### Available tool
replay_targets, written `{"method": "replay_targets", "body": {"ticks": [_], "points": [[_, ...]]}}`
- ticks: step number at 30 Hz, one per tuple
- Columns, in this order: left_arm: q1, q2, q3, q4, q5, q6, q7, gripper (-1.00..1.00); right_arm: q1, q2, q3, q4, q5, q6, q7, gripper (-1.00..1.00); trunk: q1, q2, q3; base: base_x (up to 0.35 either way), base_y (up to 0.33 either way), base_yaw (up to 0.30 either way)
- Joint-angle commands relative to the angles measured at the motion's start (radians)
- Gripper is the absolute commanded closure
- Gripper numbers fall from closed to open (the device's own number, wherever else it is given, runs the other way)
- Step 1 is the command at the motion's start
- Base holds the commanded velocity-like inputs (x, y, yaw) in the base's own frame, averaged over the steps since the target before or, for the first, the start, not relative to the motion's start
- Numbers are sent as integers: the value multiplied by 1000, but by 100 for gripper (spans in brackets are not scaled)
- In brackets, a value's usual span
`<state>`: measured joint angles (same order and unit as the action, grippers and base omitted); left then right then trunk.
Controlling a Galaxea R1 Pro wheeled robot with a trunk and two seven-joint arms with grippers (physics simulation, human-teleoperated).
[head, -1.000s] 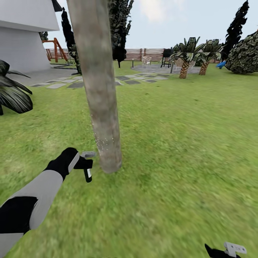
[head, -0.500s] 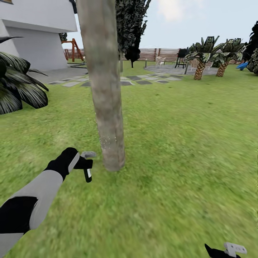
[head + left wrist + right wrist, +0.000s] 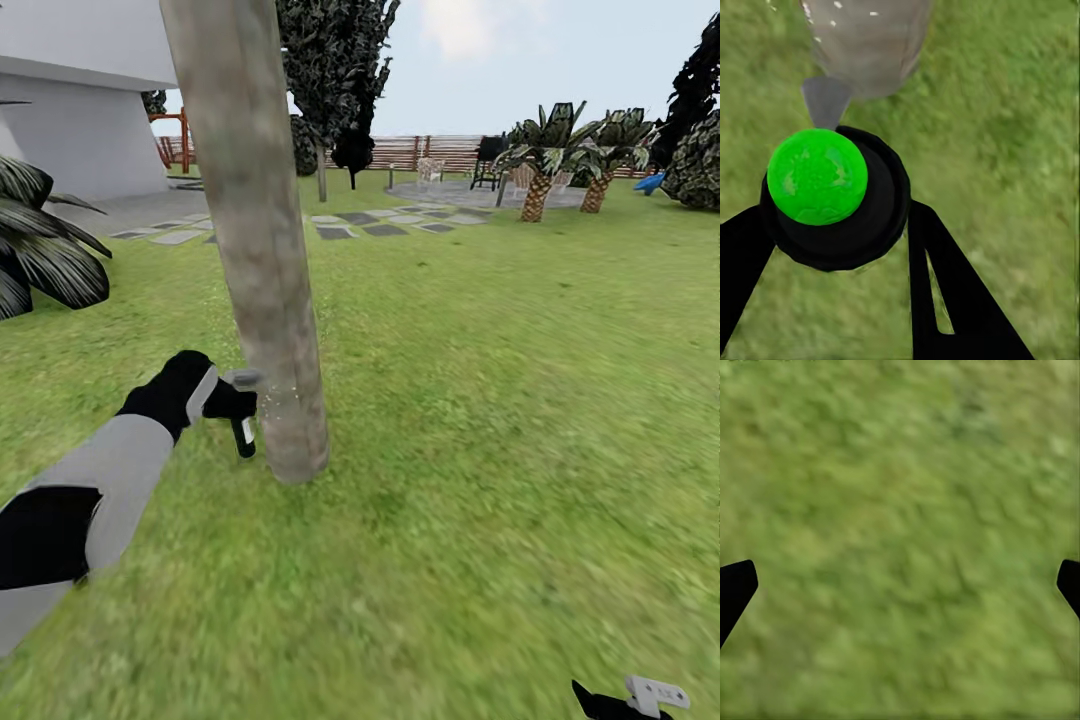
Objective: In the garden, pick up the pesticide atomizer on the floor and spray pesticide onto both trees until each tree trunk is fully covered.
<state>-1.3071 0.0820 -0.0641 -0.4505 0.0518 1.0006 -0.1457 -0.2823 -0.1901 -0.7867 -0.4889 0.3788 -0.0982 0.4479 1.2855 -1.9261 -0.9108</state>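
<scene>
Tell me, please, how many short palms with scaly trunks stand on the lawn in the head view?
2. One palm stands far back on the right by the paved patio; the second palm is just right of it, near the brown fence. Others may be hidden behind the thick tree trunk.

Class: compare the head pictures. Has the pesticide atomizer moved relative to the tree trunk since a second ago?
Yes. The pesticide atomizer, held in the left end effector, now sits closer to the tree trunk, its grey head almost touching the bark. The camera shifted too.

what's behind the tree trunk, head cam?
Behind the tree trunk: lawn, grey stepping stones, a darker tree, the slatted fence, and a white building to one side. Whatever sits directly behind the trunk is covered.
</scene>
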Motion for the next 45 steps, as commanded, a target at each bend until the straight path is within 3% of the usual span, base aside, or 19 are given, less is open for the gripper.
{"method": "replay_targets", "body": {"ticks": [1,4,8,10,12,13,18,22,27,29,32,36,39,42,45], "points": [[-24,-1,-1,3,-4,7,1,100,0,0,0,0,0,0,0,-100,0,0,0,0,0,0],[-175,-2,-2,31,-4,24,3,100,0,0,0,0,0,0,0,-100,0,0,0,0,0,0],[-241,-2,-2,130,-3,25,3,100,0,0,0,0,0,0,0,-100,0,0,0,0,0,0],[-225,1,-2,138,-3,22,2,100,0,0,0,0,0,0,0,-100,0,0,0,0,0,0],[-160,2,-1,135,0,17,2,100,0,0,0,0,0,0,0,-100,0,0,0,0,0,0],[-103,2,0,131,3,13,2,100,0,0,1,0,0,0,0,-100,0,0,0,0,0,0],[-14,0,5,128,12,-34,-11,100,0,0,1,1,0,0,0,-100,0,0,0,0,0,0],[-25,-2,3,124,35,-49,-8,100,0,0,1,0,0,0,0,-100,0,0,0,0,0,0],[-162,-4,5,125,45,-1,-9,100,0,0,1,0,0,0,0,-100,0,0,0,0,0,0],[-189,-12,5,126,86,3,-7,100,0,0,1,0,0,0,0,-100,0,0,0,0,0,0],[-171,-13,5,132,100,-1,-8,100,0,0,1,0,0,0,0,-100,0,0,0,0,0,0],[-27,-17,5,129,103,-14,-14,100,0,0,2,1,0,0,0,-100,0,0,0,0,0,0],[41,-18,5,127,102,-43,-14,100,0,0,3,2,0,0,0,-100,0,0,0,0,0,0],[36,-18,1,123,102,-42,-7,100,0,0,3,2,0,0,0,-100,0,0,0,0,0,0],[-54,-25,0,104,100,-11,-1,100,0,0,2,1,0,0,0,-100,0,0,0,0,0,0]]}}
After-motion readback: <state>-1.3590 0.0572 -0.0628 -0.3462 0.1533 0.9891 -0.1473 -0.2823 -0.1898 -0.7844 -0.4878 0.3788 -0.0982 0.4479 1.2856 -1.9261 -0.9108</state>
